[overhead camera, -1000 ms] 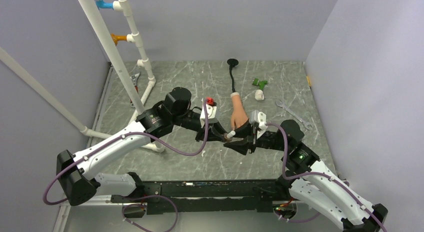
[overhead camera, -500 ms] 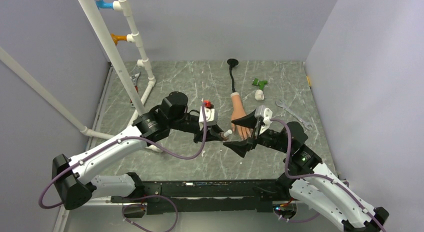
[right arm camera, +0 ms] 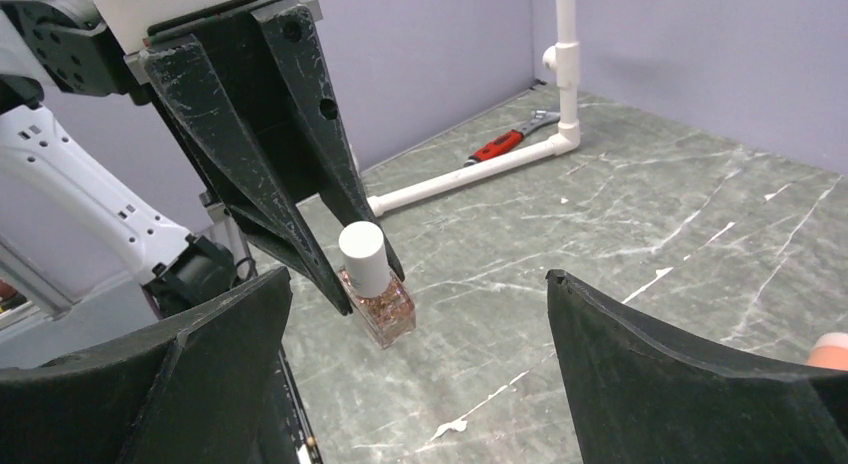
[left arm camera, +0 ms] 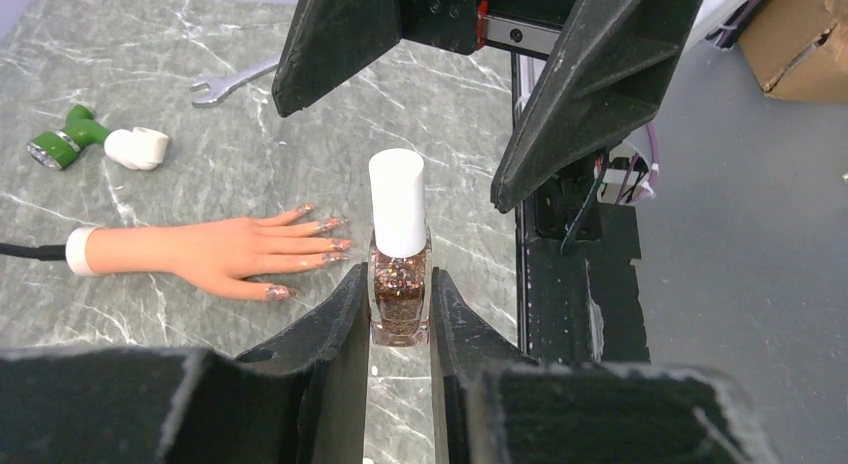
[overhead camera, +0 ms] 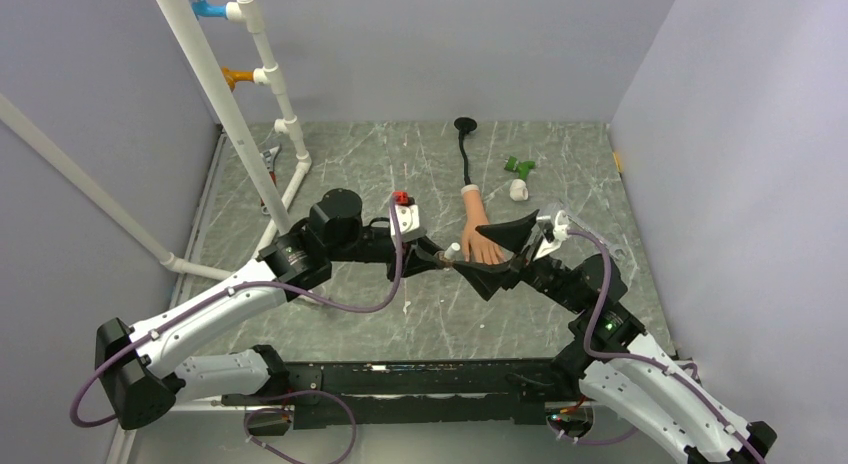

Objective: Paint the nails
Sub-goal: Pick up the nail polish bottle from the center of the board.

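Observation:
A peach mannequin hand (overhead camera: 478, 234) with a white cuff lies palm down on the marble table (overhead camera: 400, 314). Its glittery nails (left arm camera: 330, 224) point toward the arms. My left gripper (left arm camera: 397, 279) is shut on a small glass bottle (left arm camera: 400, 299) of brown glitter polish with a white cap (left arm camera: 397, 199). It holds the bottle upright, just in front of the fingertips. My right gripper (right arm camera: 420, 276) is open wide and faces the bottle (right arm camera: 385, 309) from the other side. Its fingers (left arm camera: 590, 84) stand on either side of the cap, apart from it.
A green and white fitting (overhead camera: 518, 169) and a steel wrench (overhead camera: 585, 224) lie at the back right. A black cable (overhead camera: 465, 149) runs back from the hand's cuff. A white pipe frame (overhead camera: 250, 104) and a red-handled wrench (right arm camera: 505, 142) stand at the left.
My right gripper has opened wide and risen away from the cap. My left gripper has carried the bottle a little farther back, closer to the hand's fingertips.

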`<state>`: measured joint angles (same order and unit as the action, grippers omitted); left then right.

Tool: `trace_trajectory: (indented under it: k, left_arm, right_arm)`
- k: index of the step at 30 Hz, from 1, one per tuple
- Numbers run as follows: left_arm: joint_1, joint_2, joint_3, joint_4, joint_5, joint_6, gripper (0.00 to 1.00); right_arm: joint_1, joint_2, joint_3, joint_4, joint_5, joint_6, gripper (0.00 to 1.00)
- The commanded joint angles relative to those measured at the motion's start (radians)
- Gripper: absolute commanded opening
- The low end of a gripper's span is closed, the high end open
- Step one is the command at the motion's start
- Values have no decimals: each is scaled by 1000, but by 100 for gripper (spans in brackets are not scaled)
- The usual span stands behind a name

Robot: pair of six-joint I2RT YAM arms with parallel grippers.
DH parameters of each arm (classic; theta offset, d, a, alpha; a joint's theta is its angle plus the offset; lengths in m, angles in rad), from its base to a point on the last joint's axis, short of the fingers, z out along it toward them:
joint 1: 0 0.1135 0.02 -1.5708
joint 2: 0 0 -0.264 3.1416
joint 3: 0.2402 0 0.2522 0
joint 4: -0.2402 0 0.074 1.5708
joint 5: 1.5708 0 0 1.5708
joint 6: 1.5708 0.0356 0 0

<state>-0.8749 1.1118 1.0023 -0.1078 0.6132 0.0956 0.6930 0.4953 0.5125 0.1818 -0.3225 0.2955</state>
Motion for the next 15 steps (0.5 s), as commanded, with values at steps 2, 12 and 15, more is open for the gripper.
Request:
trace_trajectory:
  k: [2, 12, 15]
  left_arm:
    - [13, -31, 0, 100, -13, -61, 0]
    - [14, -28, -6, 100, -86, -87, 0]
    - [13, -26, -7, 130, -103, -88, 0]
  right_arm:
    - [4, 40, 86, 94, -3, -28, 100]
    - [5, 112, 146, 81, 51, 27, 97]
    - [5, 133, 160, 69, 49, 29, 87]
